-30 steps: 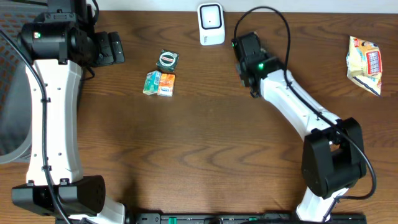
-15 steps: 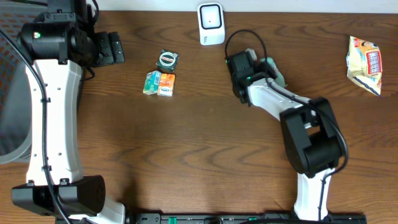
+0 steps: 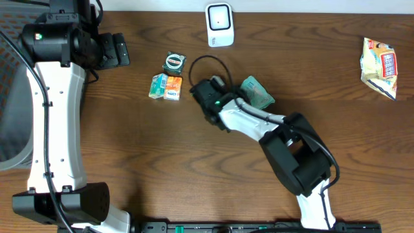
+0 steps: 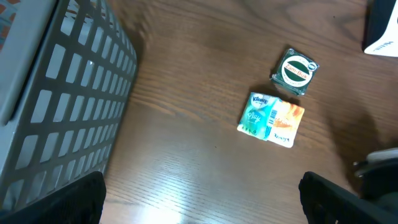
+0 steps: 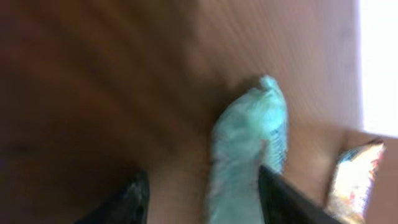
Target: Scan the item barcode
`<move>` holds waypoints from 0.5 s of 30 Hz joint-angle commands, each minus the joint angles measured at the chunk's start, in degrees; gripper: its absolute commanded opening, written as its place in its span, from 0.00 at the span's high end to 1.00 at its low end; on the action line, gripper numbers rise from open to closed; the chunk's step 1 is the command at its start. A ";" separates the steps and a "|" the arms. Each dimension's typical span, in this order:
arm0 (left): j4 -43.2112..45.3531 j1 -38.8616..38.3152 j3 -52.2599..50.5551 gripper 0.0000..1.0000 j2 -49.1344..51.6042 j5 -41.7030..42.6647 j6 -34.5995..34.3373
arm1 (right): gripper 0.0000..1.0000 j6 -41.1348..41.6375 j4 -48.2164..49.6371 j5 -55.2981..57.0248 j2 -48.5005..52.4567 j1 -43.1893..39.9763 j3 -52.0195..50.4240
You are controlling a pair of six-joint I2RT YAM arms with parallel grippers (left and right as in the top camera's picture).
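A white barcode scanner stands at the back edge of the table. A teal packet lies on the wood in front of it and to the right. In the right wrist view this teal packet is blurred and reaches in between the spread fingers of my right gripper, close to the right finger; the jaws are open and do not clamp it. My right wrist sits just left of the packet. My left gripper hovers open at the back left, holding nothing.
A small square green packet and a tissue pack lie left of centre, seen too as green packet and tissue pack. A snack bag lies at the far right. A grey basket stands at the left.
My right arm swung left and forward, away from the scanner. Its jaws went from shut to open, and the teal packet now lies on the table.
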 commanded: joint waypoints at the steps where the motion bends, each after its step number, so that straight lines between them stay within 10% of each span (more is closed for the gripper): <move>1: 0.00 0.22 -0.28 0.02 0.22 -0.92 -0.50 | 0.46 8.83 -5.14 -10.78 -0.39 -0.48 6.51; 15: 0.00 0.24 -0.28 0.02 0.22 -0.92 -0.50 | 0.35 6.75 -25.51 -37.46 -0.37 -19.32 27.91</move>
